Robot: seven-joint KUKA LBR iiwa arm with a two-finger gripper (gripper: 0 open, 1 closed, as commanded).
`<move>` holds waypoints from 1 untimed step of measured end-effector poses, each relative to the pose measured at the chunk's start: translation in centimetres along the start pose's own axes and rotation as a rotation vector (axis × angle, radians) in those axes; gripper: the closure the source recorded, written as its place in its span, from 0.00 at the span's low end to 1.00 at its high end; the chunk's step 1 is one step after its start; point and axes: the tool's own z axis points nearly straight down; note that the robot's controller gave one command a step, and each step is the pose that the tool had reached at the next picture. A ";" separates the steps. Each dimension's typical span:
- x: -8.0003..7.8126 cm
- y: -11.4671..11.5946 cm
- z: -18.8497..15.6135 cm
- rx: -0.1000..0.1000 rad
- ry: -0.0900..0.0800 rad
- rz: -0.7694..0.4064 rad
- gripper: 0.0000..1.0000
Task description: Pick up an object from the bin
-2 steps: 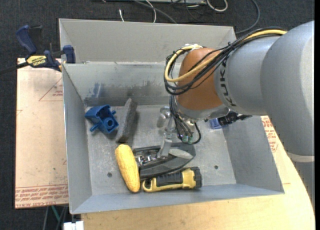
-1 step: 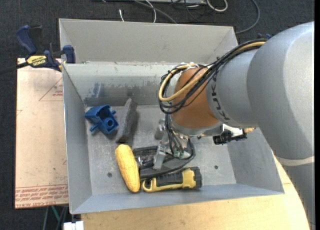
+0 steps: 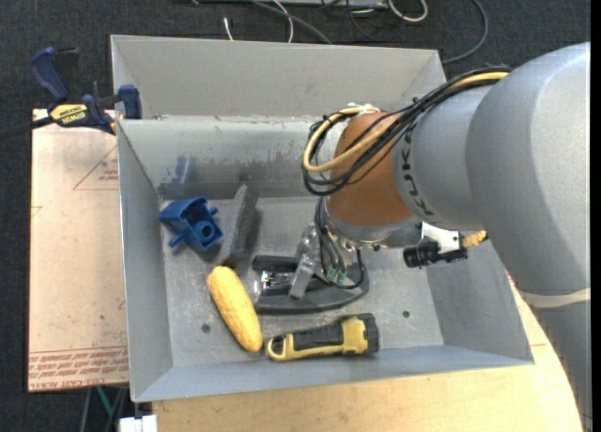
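We see the gripper [image 3: 312, 269] low in the middle of the bin [image 3: 418, 313], its tip down on, or just above, a black object [image 3: 282, 300] with a shiny metal patch. That object lies flat on the floor toward the near wall. How wide the pincer stands we cannot tell, since the orange wrist cover and cables hide much of it. Just left of the black object lies a yellow corn cob [image 3: 235, 308], and in front of it a yellow-and-black tool [image 3: 324, 338]. A blue plastic piece [image 3: 192, 223] and a grey bar [image 3: 242, 225] lie further left — apart from the gripper.
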 end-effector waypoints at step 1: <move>0.0 0.0 0.0 0.000 0.000 0.000 1.00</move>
